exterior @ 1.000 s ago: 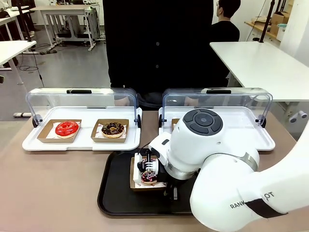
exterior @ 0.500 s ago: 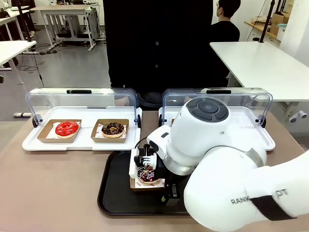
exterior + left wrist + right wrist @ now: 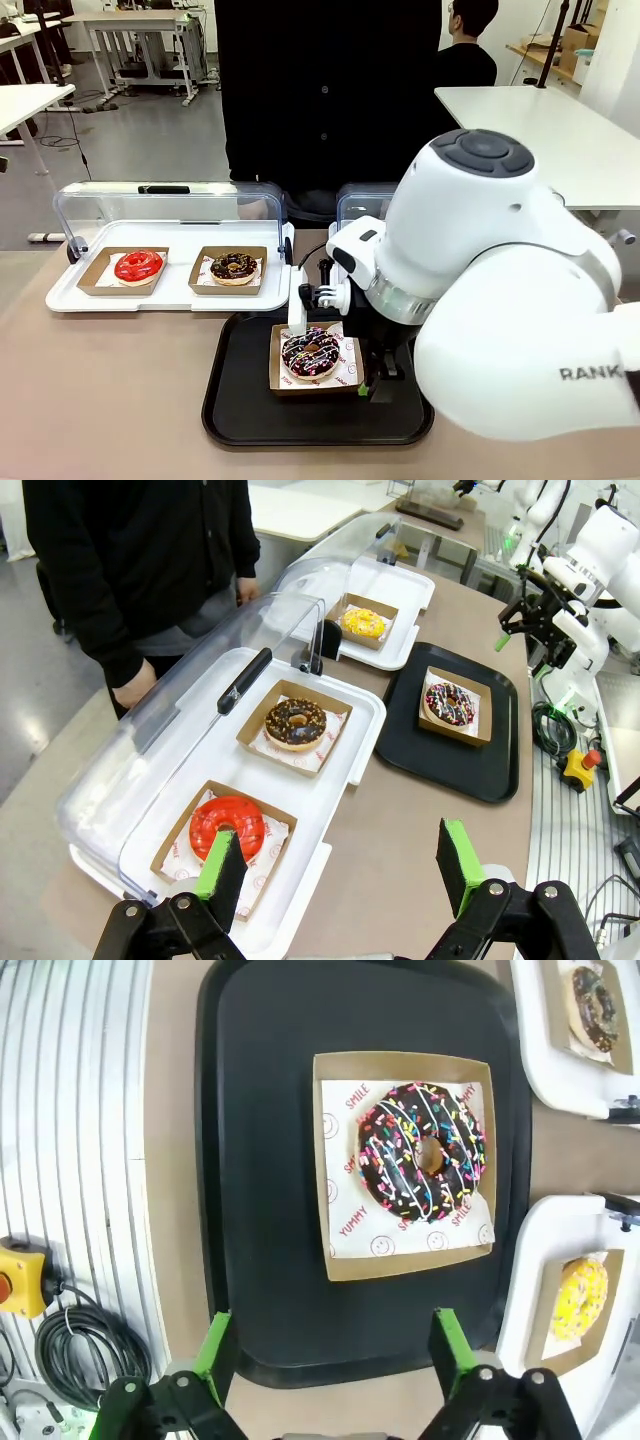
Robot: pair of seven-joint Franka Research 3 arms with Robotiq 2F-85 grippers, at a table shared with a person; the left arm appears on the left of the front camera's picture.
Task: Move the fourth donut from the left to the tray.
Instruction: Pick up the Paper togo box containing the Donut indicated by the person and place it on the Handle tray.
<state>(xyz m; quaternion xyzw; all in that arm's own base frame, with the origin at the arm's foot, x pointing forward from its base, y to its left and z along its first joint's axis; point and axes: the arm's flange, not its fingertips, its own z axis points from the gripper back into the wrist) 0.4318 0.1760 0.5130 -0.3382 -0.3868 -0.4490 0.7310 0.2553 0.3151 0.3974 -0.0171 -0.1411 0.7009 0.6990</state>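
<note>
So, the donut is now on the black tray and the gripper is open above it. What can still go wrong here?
1. The right gripper hangs open over the fourth donut; drifting sideways while low, a finger could catch its cardboard holder.
2. The bulky right arm stands close to the clear domed lid behind it and might bump it when pulling back.

The right arm's fingers (image 3: 331, 1352) have let go of the fourth donut (image 3: 310, 353) and lifted.
</note>
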